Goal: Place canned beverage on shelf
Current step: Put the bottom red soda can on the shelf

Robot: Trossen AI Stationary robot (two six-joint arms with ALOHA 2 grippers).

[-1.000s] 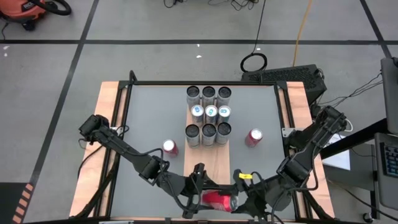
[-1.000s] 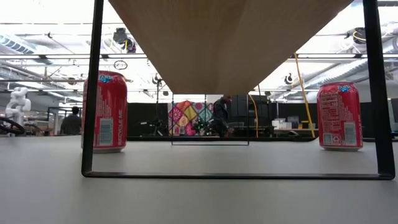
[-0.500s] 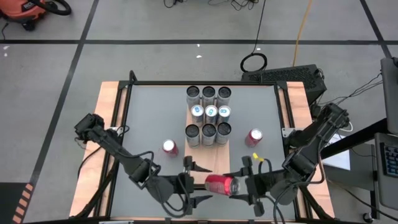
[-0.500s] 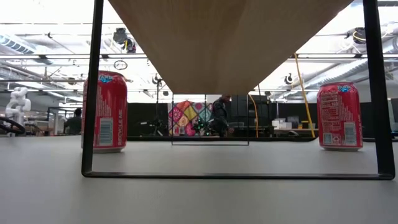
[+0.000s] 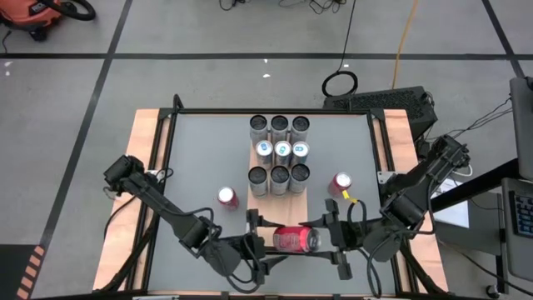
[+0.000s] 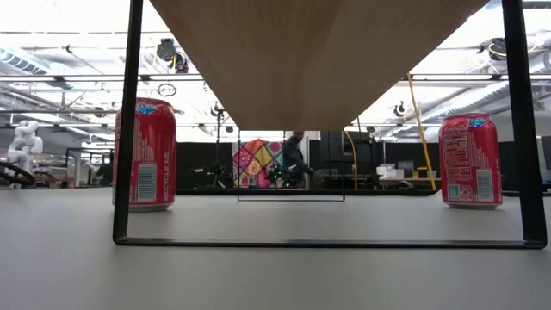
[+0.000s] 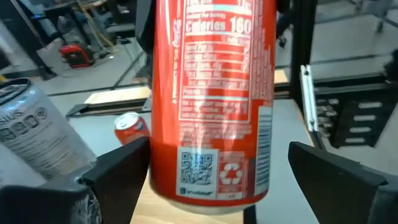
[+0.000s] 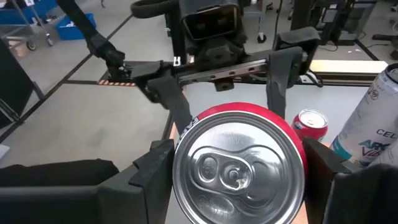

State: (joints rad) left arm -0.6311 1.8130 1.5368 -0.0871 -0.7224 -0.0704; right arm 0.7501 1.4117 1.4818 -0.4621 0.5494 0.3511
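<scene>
Red can (image 5: pixel 295 239) apparently held by right gripper (image 5: pixel 335 241), unseen low.

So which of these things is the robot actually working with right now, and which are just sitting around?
In use:
- red can, lying sideways in the right gripper
- left gripper, open beside it
- shelf

Sitting around:
- nine grey cans already on the shelf
- two red cans on the table
</scene>
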